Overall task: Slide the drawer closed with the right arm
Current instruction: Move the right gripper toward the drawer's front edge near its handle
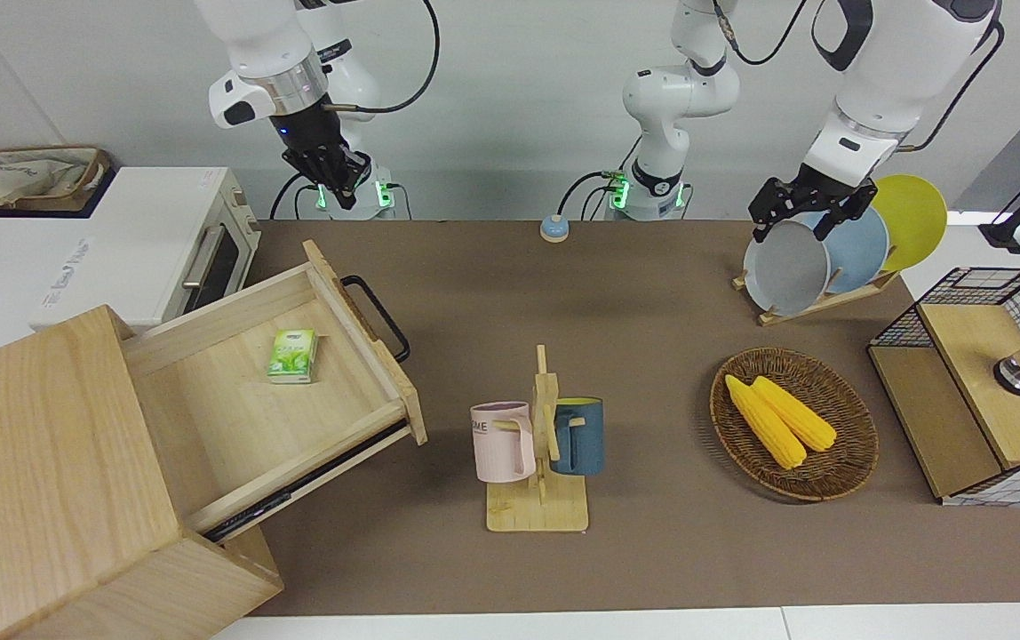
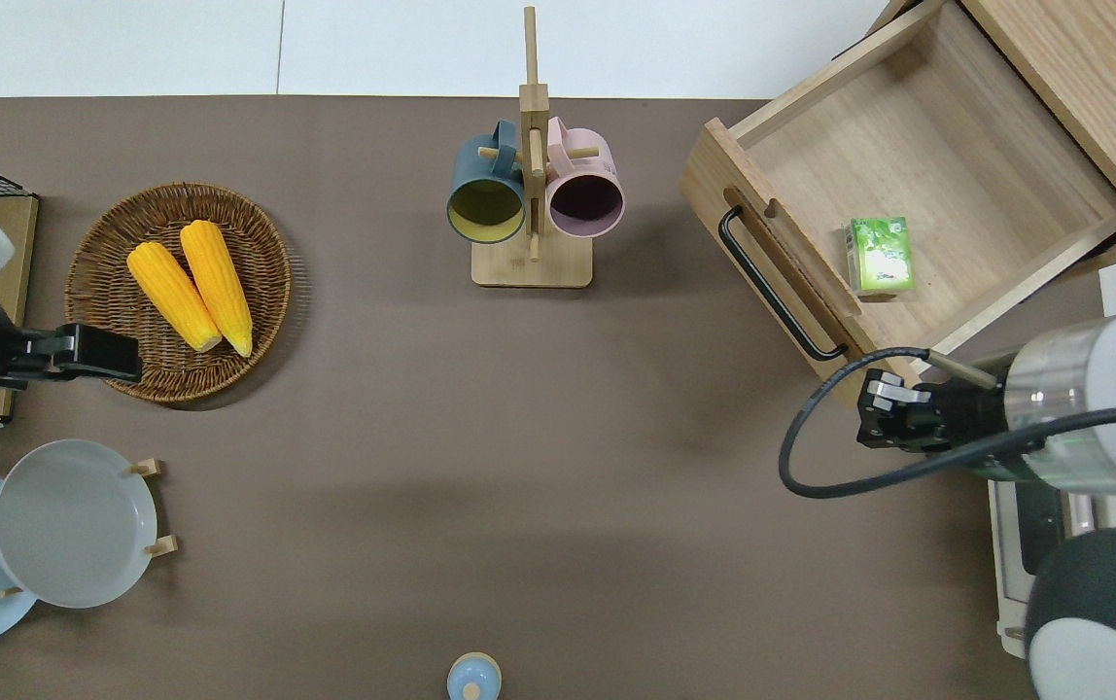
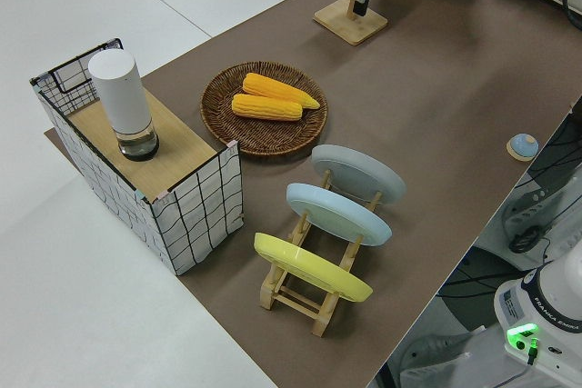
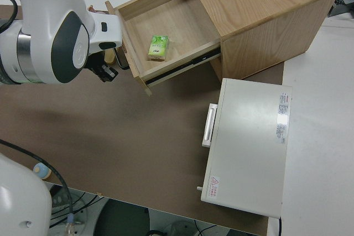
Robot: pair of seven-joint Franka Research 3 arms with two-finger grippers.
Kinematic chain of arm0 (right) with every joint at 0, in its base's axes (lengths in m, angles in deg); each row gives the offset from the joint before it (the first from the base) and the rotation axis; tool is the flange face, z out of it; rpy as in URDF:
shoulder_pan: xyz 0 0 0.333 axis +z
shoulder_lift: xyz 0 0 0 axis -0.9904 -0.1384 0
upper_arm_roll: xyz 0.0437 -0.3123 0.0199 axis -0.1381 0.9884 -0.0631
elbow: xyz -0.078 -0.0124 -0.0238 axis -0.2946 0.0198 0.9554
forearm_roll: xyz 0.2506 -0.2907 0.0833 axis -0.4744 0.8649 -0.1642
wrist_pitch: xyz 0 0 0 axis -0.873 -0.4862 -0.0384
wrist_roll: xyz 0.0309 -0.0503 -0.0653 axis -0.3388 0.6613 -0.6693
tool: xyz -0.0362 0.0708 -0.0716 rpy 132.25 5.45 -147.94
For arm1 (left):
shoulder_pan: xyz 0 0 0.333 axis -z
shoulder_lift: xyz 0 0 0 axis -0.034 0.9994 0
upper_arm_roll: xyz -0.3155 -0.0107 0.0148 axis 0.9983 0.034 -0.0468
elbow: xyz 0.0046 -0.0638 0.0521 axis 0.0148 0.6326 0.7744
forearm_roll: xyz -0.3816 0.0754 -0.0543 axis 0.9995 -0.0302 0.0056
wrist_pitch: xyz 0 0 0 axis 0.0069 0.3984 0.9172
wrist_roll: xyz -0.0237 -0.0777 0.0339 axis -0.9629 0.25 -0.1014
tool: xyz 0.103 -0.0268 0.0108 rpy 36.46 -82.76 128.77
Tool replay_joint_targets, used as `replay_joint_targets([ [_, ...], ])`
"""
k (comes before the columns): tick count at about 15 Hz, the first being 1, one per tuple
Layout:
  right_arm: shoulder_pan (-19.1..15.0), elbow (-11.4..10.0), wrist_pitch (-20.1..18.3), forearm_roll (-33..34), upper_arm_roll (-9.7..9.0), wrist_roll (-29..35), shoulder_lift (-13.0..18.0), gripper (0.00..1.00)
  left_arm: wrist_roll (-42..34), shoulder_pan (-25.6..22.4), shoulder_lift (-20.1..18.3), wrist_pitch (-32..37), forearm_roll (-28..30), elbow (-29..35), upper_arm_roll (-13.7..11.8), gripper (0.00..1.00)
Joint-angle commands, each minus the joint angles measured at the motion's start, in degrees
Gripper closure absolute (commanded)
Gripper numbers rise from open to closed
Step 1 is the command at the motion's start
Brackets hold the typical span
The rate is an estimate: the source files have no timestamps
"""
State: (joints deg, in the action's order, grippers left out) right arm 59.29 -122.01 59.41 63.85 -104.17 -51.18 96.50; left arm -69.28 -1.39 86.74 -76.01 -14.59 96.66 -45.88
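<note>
The light-wood drawer point(image 1: 235, 418) stands pulled out of the big cabinet point(image 1: 39, 462), with its black bar handle point(image 1: 378, 316) facing the table's middle. A small green box point(image 1: 293, 356) lies in it. The drawer also shows in the overhead view point(image 2: 947, 165) and the right side view point(image 4: 177, 26). My right gripper point(image 2: 867, 413) hangs over the table just off the drawer front's corner nearest the robots, clear of the handle point(image 2: 777, 287). It also shows in the front view point(image 1: 337, 182). The left arm is parked, its gripper point(image 1: 796, 222) open and empty.
A white toaster oven point(image 1: 146, 249) stands beside the cabinet, nearer the robots. A mug rack point(image 1: 541, 444) with two mugs stands mid-table. A corn basket point(image 1: 856, 453), a plate rack point(image 1: 816, 258), a wire-and-wood box point(image 1: 972, 382) and a blue bell point(image 1: 554, 228) are there too.
</note>
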Motion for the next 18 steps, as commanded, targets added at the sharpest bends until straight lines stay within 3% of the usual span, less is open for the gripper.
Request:
replay_joint_targets([
  [1, 0.0, -8.5, 8.2, -3.1, -3.03, 6.6, 3.7, 1.000, -0.4, 0.3, -0.6, 0.7, -0.7, 0.3, -0.3, 0.00],
  [4, 0.0, -13.5, 15.1, -3.1, -4.97, 8.6, 3.7, 1.000, -0.4, 0.3, -0.6, 0.7, -0.7, 0.3, -0.3, 0.00],
  [7, 0.0, -16.2, 20.2, -3.0, -5.50, 11.9, 3.4, 1.000, -0.4, 0.3, -0.7, 0.7, -0.7, 0.3, -0.3, 0.00],
  [13, 0.0, -16.3, 23.0, -2.8, -7.35, 17.2, 2.5, 1.000, -0.4, 0.3, -0.6, 0.7, -0.7, 0.3, -0.3, 0.00],
  [18, -0.2, -16.3, 25.3, -2.1, -7.53, 19.3, 1.4, 1.000, -0.4, 0.3, -0.6, 0.7, -0.7, 0.3, -0.3, 0.00],
])
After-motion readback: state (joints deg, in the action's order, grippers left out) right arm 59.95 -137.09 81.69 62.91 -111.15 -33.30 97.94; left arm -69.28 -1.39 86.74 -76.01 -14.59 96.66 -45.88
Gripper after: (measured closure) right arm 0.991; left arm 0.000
